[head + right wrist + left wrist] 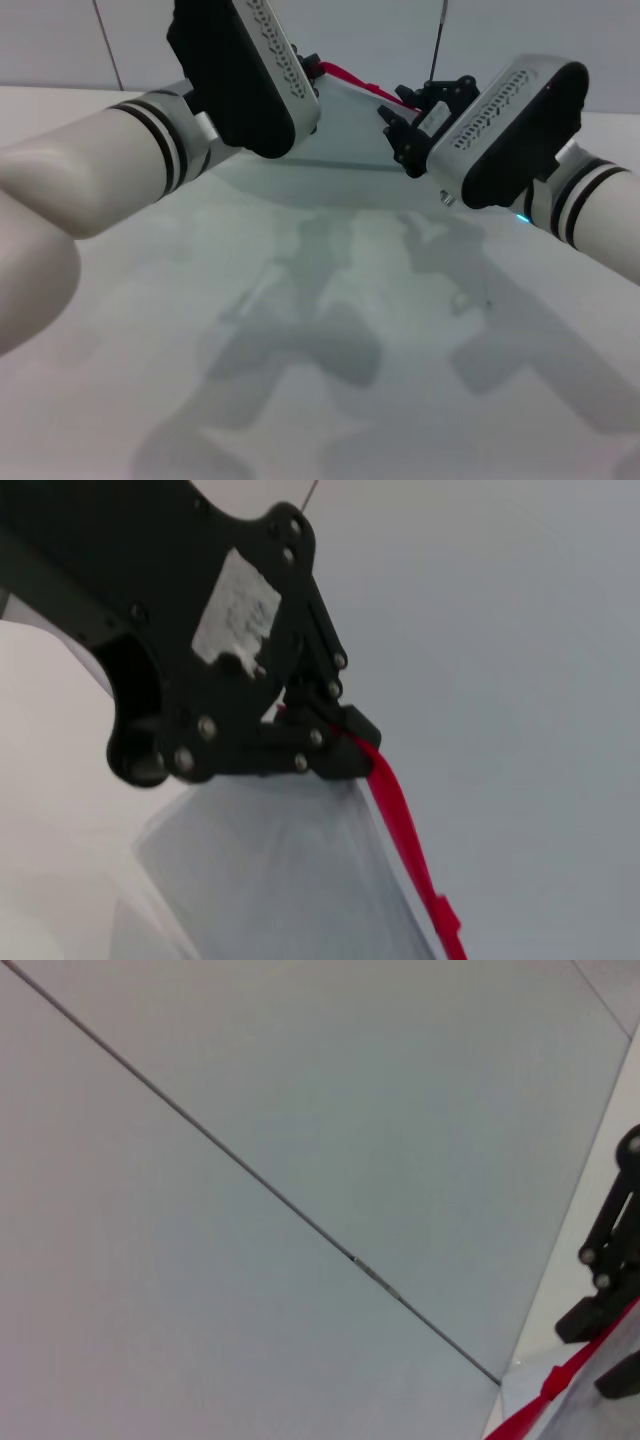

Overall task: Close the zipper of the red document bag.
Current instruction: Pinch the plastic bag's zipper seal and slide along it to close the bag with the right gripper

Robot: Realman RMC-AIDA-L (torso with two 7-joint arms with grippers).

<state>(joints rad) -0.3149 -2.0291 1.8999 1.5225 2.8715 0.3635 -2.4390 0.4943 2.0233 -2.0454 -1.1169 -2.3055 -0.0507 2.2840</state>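
Observation:
The red document bag [350,130] hangs lifted off the table between my two raised arms, a translucent pale sheet with the zipper [350,78] along its top edge. My left gripper [312,68] is at the bag's left end. In the right wrist view the left gripper [345,748] is shut on the end of the red zipper [400,820], and the bag [280,870] hangs below it. A red slider [445,915] sits farther along the strip. My right gripper [397,135] is at the other end, open, with one black finger [600,1280] on either side of the zipper [525,1420].
A white table [320,330] lies below both arms, with their shadows across it. A pale wall [300,1110] with a thin dark seam stands behind.

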